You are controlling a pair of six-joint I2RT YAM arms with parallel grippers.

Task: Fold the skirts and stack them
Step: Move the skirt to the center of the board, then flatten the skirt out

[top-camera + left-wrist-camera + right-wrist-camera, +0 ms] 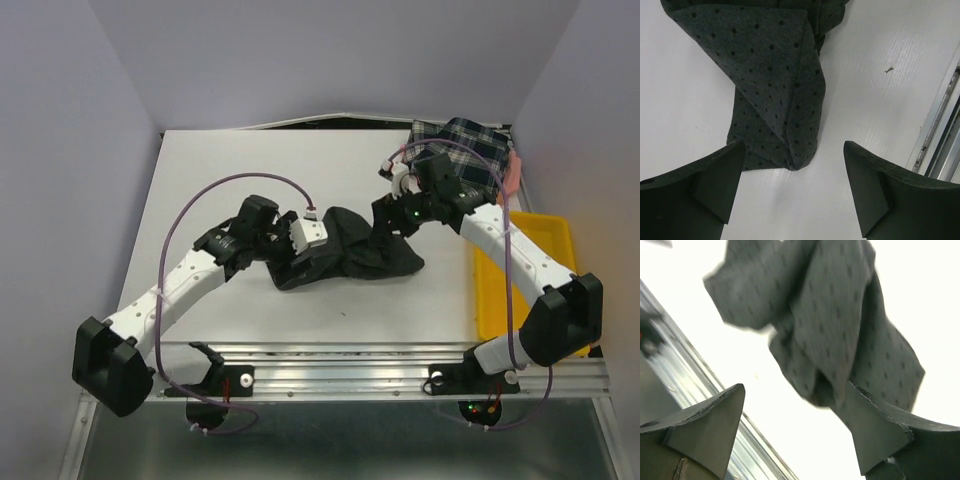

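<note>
The left hand [794, 146] is spread wide over the table [890, 125]. A folded corner of the dark dotted skirt [775, 75] lies flat just ahead of its fingers. The right hand [795, 387] is spread too, the skirt's bunched other end on the table below, though this view is blurred. The skirt lies crumpled mid-table between both hands. A plaid skirt [470, 145] sits at the far right corner with a pink skirt [515, 175] beside it, near a yellow tray [555, 235].

Matt, dotted charcoal cloth skirt [775, 75] on a smooth, faintly glossy table [880, 125].
</note>
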